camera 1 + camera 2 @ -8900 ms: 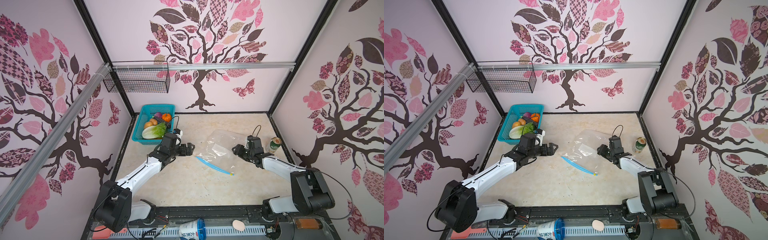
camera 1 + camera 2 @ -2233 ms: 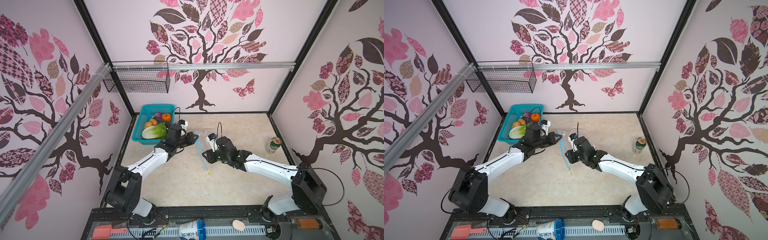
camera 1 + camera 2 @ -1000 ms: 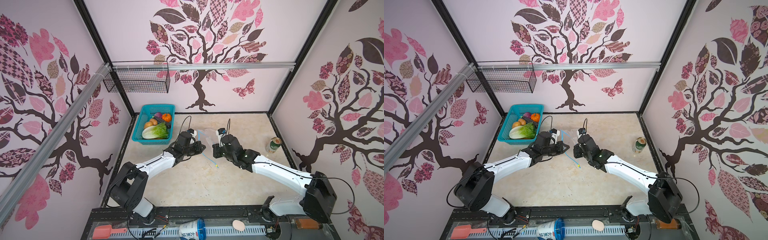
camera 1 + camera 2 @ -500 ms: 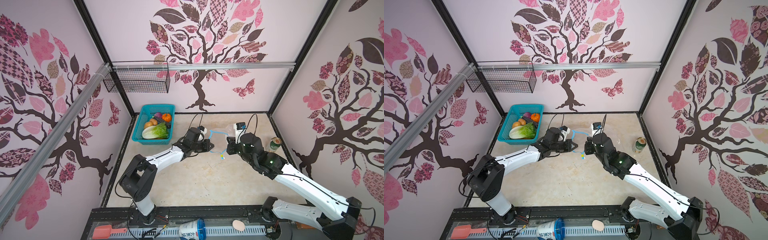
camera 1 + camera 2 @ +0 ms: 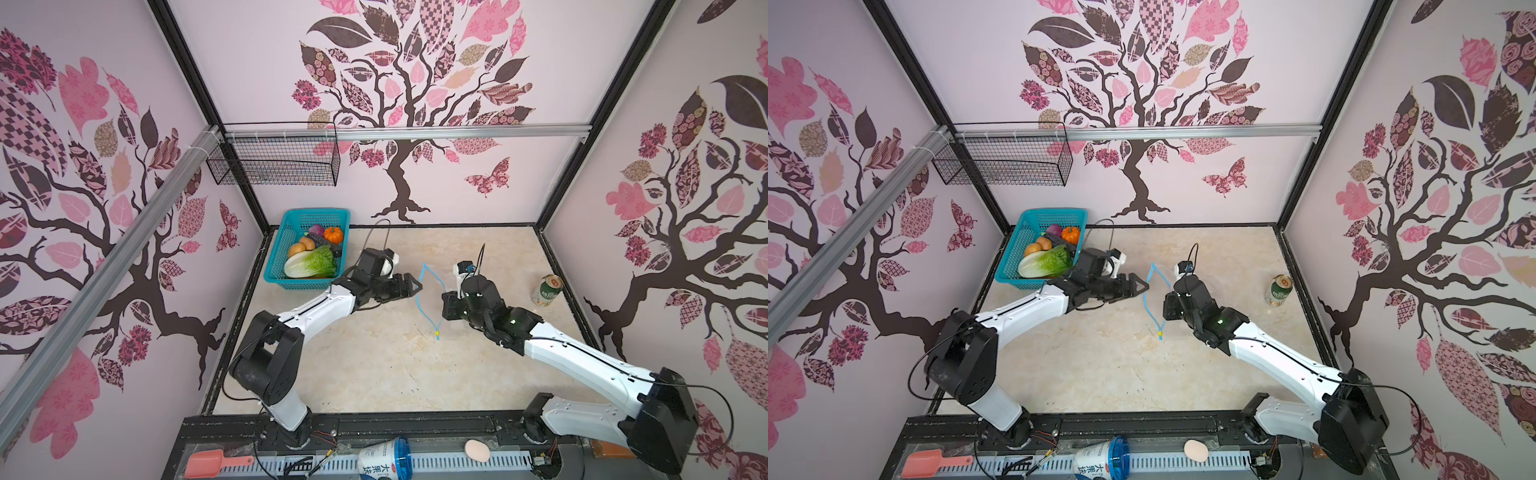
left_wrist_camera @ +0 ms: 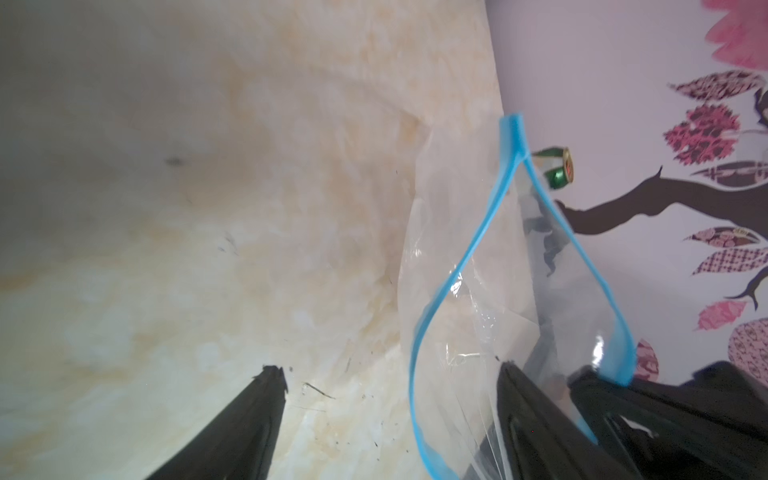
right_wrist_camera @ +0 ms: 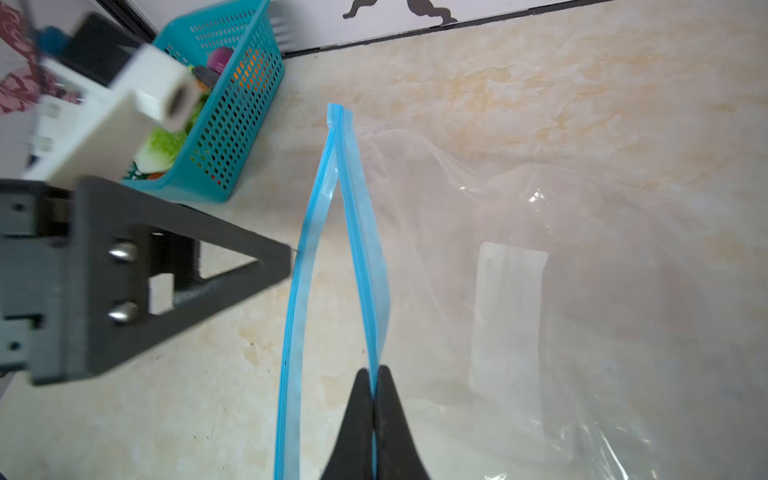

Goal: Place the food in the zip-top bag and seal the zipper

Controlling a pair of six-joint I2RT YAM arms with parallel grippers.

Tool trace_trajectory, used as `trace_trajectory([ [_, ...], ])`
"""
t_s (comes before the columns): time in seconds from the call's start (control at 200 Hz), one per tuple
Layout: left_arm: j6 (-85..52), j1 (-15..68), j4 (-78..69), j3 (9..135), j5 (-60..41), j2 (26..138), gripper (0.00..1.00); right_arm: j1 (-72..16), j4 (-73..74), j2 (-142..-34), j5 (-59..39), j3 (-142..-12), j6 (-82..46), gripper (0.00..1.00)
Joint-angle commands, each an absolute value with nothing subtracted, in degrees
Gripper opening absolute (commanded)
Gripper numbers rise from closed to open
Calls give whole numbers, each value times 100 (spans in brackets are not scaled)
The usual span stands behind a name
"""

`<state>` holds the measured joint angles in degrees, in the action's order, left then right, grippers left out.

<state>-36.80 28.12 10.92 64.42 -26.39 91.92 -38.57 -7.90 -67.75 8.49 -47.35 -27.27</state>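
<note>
The zip-top bag (image 7: 540, 199) is clear, hangs from my right gripper, and its blue zipper (image 5: 419, 300) stands up as a narrow loop. A yellow slider (image 5: 437, 333) sits at the near end. My right gripper (image 7: 376, 372) is shut on the far lip of the zipper (image 7: 365, 249); in both top views it (image 5: 444, 299) (image 5: 1166, 305) is right of the loop. My left gripper (image 6: 395, 386) (image 5: 415, 284) (image 5: 1144, 286) is open just left of the loop. The near lip runs loose between its fingers, and one finger shows through the plastic. The food (image 5: 311, 264) lies in the teal basket (image 5: 307, 284).
A green can (image 5: 547, 291) stands near the right wall. A black wire basket (image 5: 274, 166) hangs on the back left wall. On the front rail are a red scoop (image 5: 216, 463), a white cup (image 5: 382, 459) and a pale egg shape (image 5: 477, 450).
My left gripper has opened and let go of the near lip of the zipper. The bag's mouth has narrowed from a wide loop. My right gripper keeps its hold and has shifted slightly left.
</note>
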Motion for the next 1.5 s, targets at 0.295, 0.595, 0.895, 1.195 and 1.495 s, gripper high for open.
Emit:
trace_trajectory([
  [0.295,-1955,1338,2617,7486,-474,9315,86,-3516,40,-6909,172,-4440,-2826,0],
  [0.595,-1425,1191,3054,8151,239,10298,86,-3507,105,-6779,-23,-4338,-2721,0],
  [0.895,-1584,1183,3340,8104,-198,10571,86,-3507,89,-6715,-4,-4322,-2719,0],
  [1.195,-2056,1334,3556,7189,-759,9790,86,-3507,81,-6688,44,-4316,-2650,0],
  [1.495,-2645,1879,3610,5920,-1101,8569,85,-3507,96,-6718,45,-4298,-2595,0],
])
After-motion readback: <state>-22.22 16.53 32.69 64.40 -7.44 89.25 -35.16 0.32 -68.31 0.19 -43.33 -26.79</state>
